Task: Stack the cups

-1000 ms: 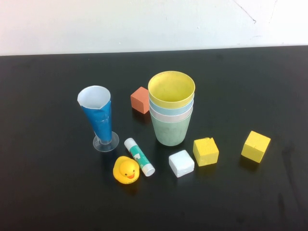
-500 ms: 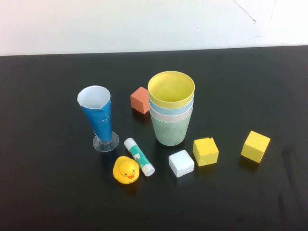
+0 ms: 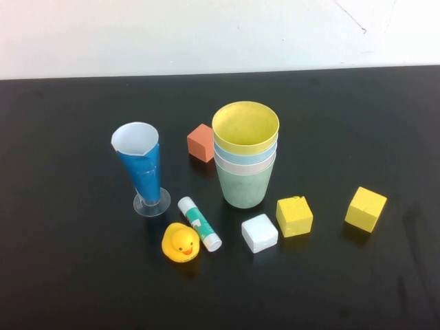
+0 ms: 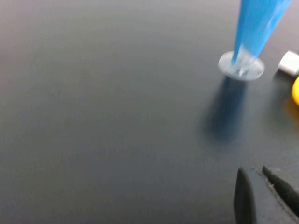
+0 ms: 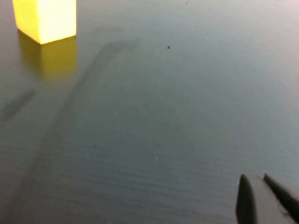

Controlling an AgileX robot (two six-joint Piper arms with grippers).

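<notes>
Stack: the cups (image 3: 245, 155) stand as one nested column at centre frame of the high view, yellow cup (image 3: 245, 127) on top, then light blue cup (image 3: 245, 155), pink cup (image 3: 245, 166), green cup (image 3: 244, 187) at the base on the black table (image 3: 69, 275).
Step in hand: judged complete; all four tumblers sit one inside another, upright, and no arm shows in the high view.
Left gripper (image 4: 264, 193): seen only in its wrist view, low over bare table, fingers drawn together, holding nothing; the foot of the blue cone glass (image 4: 241, 65) lies ahead of it, well apart.
Right gripper (image 5: 261, 198): seen only in its wrist view, fingers nearly closed, empty, over bare table; one yellow block (image 5: 45, 19) far ahead.
Non-task items: blue cone glass, left of the stack; orange block (image 3: 201, 142) behind it to the left; glue stick (image 3: 199, 223) and rubber duck (image 3: 181, 243) at lower left; white block (image 3: 259, 233) and a second yellow block (image 3: 294, 216) just in front.
Next move: likely none beyond keeping both arms clear of the column.
</notes>
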